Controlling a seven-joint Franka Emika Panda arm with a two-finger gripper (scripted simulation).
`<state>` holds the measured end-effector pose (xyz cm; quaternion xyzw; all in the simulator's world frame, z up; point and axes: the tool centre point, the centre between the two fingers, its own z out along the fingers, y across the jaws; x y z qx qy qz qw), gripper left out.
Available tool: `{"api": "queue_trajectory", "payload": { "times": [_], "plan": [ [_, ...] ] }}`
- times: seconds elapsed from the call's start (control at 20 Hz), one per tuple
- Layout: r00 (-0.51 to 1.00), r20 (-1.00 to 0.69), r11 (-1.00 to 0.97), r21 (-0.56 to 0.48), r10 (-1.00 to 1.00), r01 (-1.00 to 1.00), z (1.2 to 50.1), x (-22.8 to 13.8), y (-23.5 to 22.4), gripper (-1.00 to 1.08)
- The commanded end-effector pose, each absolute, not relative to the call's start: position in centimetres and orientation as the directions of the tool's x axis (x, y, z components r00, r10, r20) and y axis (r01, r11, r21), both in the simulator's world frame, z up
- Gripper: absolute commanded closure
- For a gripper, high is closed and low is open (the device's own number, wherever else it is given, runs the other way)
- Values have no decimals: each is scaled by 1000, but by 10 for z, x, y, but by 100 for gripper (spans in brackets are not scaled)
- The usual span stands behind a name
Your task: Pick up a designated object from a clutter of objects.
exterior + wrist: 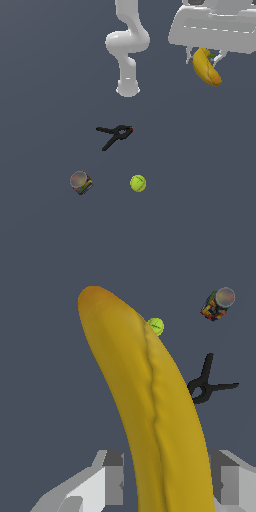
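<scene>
My gripper (206, 59) is high at the exterior view's upper right, shut on the yellow banana (206, 67), which hangs well above the floor. In the wrist view the banana (150, 401) fills the middle between my grey fingers (112, 478). On the floor below lie the black spring clamp with a red tip (115, 135), the yellow-green tennis ball (138, 183) and the short can with a colourful label (81, 182). They also show in the wrist view: clamp (205, 383), ball (156, 326), partly behind the banana, and can (218, 304).
The arm's white base (128, 87) stands on the dark grey floor behind the clamp.
</scene>
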<state>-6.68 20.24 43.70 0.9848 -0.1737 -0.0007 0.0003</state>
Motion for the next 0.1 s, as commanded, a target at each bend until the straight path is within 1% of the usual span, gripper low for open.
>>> {"api": "queue_trajectory", "payload": {
  "times": [0.0, 0.05],
  "plan": [
    [940, 0, -940, 0, -342, -342, 440, -66, 203, 108],
    [940, 0, -940, 0, -342, -342, 440, -66, 203, 108]
  ]
}}
